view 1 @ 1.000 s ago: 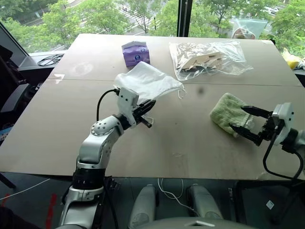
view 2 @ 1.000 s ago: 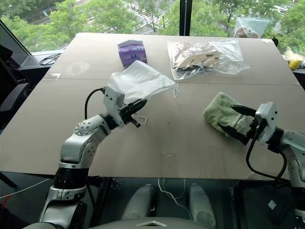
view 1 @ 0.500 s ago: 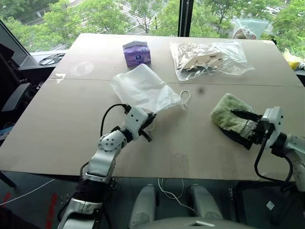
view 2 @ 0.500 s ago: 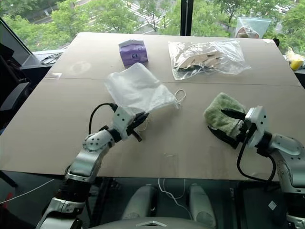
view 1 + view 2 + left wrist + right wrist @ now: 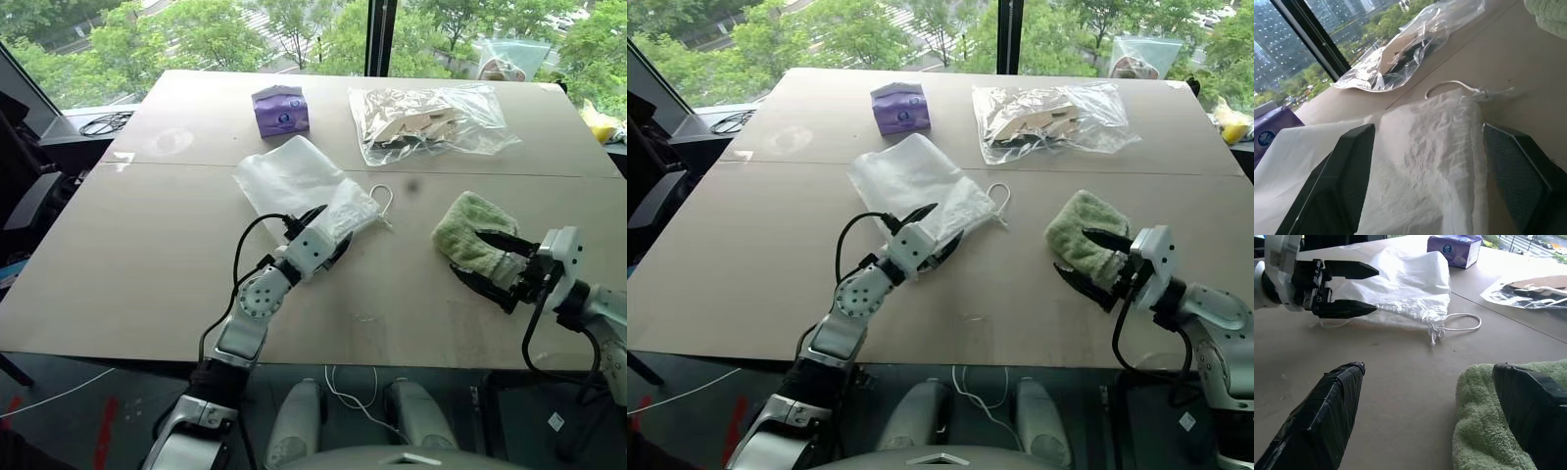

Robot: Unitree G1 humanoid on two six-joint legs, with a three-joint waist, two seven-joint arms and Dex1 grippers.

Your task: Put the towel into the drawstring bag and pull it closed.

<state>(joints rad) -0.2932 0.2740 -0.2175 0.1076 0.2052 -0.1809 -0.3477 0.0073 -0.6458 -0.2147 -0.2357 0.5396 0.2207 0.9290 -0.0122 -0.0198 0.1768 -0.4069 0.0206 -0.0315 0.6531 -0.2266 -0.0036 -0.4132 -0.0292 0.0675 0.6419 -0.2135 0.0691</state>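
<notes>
The left gripper (image 5: 328, 230) stood open astride the drawstring bag (image 5: 299, 181); the right gripper (image 5: 498, 264) gaped around the towel (image 5: 468, 230), unclamped.

- purple tissue box (image 5: 280, 109) at table's (image 5: 147, 255) far side, upright
- clear plastic bag (image 5: 431, 119) with beige pieces, lying flat near box
- black cable (image 5: 101, 122) off table's far left corner

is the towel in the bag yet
No, out. The towel lies on the table, apart from the flat bag, between the open right gripper's fingers.
</notes>
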